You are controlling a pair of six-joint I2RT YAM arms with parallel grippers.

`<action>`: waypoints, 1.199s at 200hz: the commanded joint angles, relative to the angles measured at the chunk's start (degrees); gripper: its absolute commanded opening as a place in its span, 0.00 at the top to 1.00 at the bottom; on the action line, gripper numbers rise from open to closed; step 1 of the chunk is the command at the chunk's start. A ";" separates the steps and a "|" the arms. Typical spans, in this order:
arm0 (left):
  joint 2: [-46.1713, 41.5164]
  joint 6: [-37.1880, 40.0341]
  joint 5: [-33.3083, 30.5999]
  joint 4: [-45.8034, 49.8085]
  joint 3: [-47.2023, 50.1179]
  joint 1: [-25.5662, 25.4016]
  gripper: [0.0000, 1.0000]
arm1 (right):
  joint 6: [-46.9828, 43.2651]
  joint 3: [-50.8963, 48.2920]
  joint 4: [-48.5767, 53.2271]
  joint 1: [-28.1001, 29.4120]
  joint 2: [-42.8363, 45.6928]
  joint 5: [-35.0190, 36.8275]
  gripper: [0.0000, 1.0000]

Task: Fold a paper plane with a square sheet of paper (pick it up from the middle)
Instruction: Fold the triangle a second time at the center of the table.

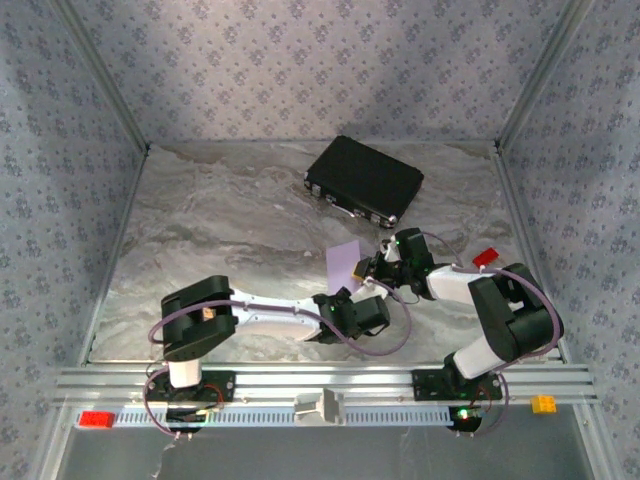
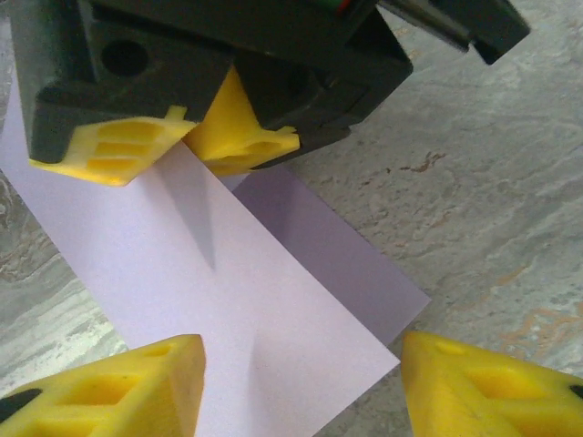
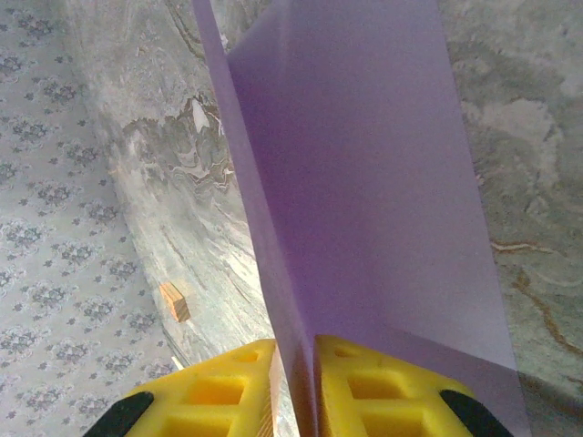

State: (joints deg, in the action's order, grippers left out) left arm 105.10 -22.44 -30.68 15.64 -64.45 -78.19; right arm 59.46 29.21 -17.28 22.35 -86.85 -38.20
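Note:
The square sheet of paper [image 1: 343, 262] is pale lilac and folded into two layers, standing up off the marble table near the middle. My right gripper [image 3: 296, 382] is shut on its folded edge, and the sheet [image 3: 364, 182] rises away from the yellow fingers. In the left wrist view the right gripper's yellow fingers [image 2: 241, 137] pinch the paper [image 2: 228, 273] at the top. My left gripper [image 2: 301, 391] is open, its two fingertips standing wide on either side of the sheet's lower corner without pressing it. Seen from above, the left gripper [image 1: 345, 298] sits just below the paper and the right gripper [image 1: 372, 268] just to its right.
A black rectangular case [image 1: 365, 180] lies at the back of the table [image 1: 220, 220]. A small tan block [image 3: 174, 301] rests near the left wall. A red piece [image 1: 485, 257] sits by the right arm. Patterned walls close in three sides.

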 commanded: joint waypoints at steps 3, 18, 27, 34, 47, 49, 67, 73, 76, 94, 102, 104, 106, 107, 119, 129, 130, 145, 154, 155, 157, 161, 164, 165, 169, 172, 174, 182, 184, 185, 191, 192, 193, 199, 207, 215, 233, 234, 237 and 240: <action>0.02 0.51 -1.87 1.77 -1.14 -0.65 0.47 | -0.51 0.92 1.50 -0.46 -0.22 -0.22 0.81; -0.41 0.51 -1.67 1.27 -0.56 -0.65 0.51 | -0.49 0.89 1.55 -0.40 -0.17 -0.21 0.81; -0.72 0.65 -1.41 0.76 -0.27 -0.65 0.55 | -0.51 0.91 1.51 -0.42 -0.16 -0.30 0.81; -0.97 0.67 -1.35 0.45 -0.08 -0.64 0.57 | -0.54 0.85 1.55 -0.53 -0.10 -0.30 0.81; -1.44 0.76 -1.30 -0.20 0.39 -0.64 0.61 | -0.54 0.90 1.52 -0.54 -0.16 -0.25 0.81; -1.53 0.80 -1.31 -0.26 0.49 -0.64 0.62 | -0.57 0.86 1.52 -0.61 -0.10 -0.29 0.81; -2.15 0.75 -1.04 -0.74 1.05 -0.67 0.67 | -0.56 0.71 1.55 -0.62 -0.08 -0.19 0.81; -2.34 0.81 -1.00 -0.84 1.19 -0.68 0.69 | -0.53 0.68 1.63 -0.63 -0.12 -0.06 0.80; -2.47 0.79 -0.97 -0.87 1.24 -0.65 0.71 | -0.50 0.68 1.63 -0.60 -0.08 -0.07 0.80; -3.15 0.74 -0.79 -1.41 1.75 -0.64 0.78 | -0.72 0.66 1.98 -0.70 0.12 0.17 0.79; -3.44 0.81 -0.69 -1.66 1.89 -0.65 0.82 | -0.83 0.58 2.30 -0.77 0.30 0.39 0.79; -3.48 0.77 -0.65 -1.71 1.98 -0.67 0.82 | -0.88 0.52 2.33 -0.78 0.30 0.44 0.79; -3.54 0.74 -0.69 -1.74 1.96 -0.65 0.83 | -0.91 0.50 2.44 -0.81 0.37 0.48 0.79; -3.56 0.69 -0.69 -1.75 1.96 -0.65 0.83 | -0.88 0.50 2.48 -0.81 0.37 0.53 0.79; -3.97 0.76 -0.45 -2.34 2.25 -0.65 0.88 | -1.01 0.28 2.93 -0.90 0.79 0.96 0.78; -4.20 0.80 -0.27 -2.64 2.25 -0.65 0.92 | -1.14 0.02 3.04 -1.16 1.25 1.18 0.77; -4.24 0.81 -0.27 -2.64 2.23 -0.64 0.92 | -1.12 0.00 3.08 -1.16 1.29 1.19 0.77; -4.58 0.67 1.13 -2.87 2.27 -0.32 0.98 | -1.60 -0.19 4.01 -1.46 1.96 1.30 0.76; -5.09 0.23 2.55 -3.51 2.60 0.31 1.00 | -2.18 -0.32 4.92 -1.79 2.51 1.49 0.74; -5.17 0.21 2.77 -3.64 2.67 0.36 1.00 | -2.26 -0.31 5.03 -1.83 2.53 1.52 0.74; -5.34 0.14 3.27 -3.89 2.90 0.57 1.00 | -2.40 -0.28 5.23 -1.90 2.69 1.58 0.74; -5.62 -0.18 4.29 -4.36 3.19 0.97 1.00 | -2.66 -0.33 5.74 -2.00 3.13 1.75 0.73; -5.95 -0.42 5.19 -4.72 3.49 1.32 1.00 | -2.90 -0.31 6.20 -2.17 3.36 1.84 0.73; -6.04 -0.50 5.49 -4.86 3.60 1.48 1.00 | -2.97 -0.35 6.33 -2.20 3.49 1.83 0.72; -6.44 -0.90 6.91 -5.49 4.02 2.05 1.00 | -3.24 -0.37 6.99 -2.37 3.79 1.98 0.72; -6.74 -1.24 8.04 -5.91 4.41 2.46 1.00 | -3.35 -0.46 7.55 -2.64 4.18 2.08 0.71; -6.99 -1.46 8.82 -6.24 4.66 2.79 1.00 | -3.53 -0.47 7.81 -2.76 4.39 2.07 0.71; -7.88 -2.32 11.73 -7.64 5.64 4.19 1.00 | -4.19 -0.53 9.03 -3.35 5.22 2.33 0.70; -8.13 -2.50 12.67 -7.97 5.89 4.43 1.00 | -4.34 -0.55 9.41 -3.54 5.42 2.44 0.69; -8.32 -2.55 13.06 -8.16 5.94 4.57 1.00 | -4.39 -0.56 9.61 -3.54 5.53 2.48 0.69; -8.91 -2.93 15.28 -9.22 6.80 5.45 1.00 | -4.92 -0.68 10.69 -3.94 6.34 2.71 0.69; -9.02 -2.99 15.68 -9.40 6.88 5.61 1.00 | -5.04 -0.66 10.91 -4.05 6.47 2.74 0.68; -9.11 -3.02 16.10 -9.53 7.01 5.74 1.00 | -5.09 -0.66 11.02 -4.15 6.54 2.80 0.68; -9.61 -3.41 18.14 -10.28 7.59 6.60 1.00 | -5.59 -0.73 12.09 -4.64 7.48 2.99 0.68; -10.09 -3.91 20.48 -10.94 8.16 7.55 1.00 | -6.08 -0.98 13.23 -5.34 8.56 3.12 0.66; -10.42 -4.24 23.27 -11.89 8.80 8.61 1.00 | -6.58 -1.13 14.34 -6.05 9.88 3.24 0.65; -10.91 -5.47 28.38 -13.91 10.05 10.89 1.00 | -7.83 -1.41 17.39 -6.96 13.14 3.77 0.62; -10.94 -5.49 28.65 -14.03 10.13 10.97 1.00 | -7.89 -1.38 17.51 -6.97 13.26 3.80 0.62; -11.01 -5.73 29.36 -14.31 10.35 11.18 1.00 | -8.07 -1.42 18.07 -7.10 13.75 3.84 0.61; -11.08 -5.91 29.84 -14.58 10.57 11.47 1.00 | -8.28 -1.48 18.53 -7.13 14.27 3.91 0.61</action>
State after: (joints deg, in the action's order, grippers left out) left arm 96.07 -25.69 -10.74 5.45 -55.59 -68.47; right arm 54.35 28.75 -5.48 16.12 -76.49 -35.53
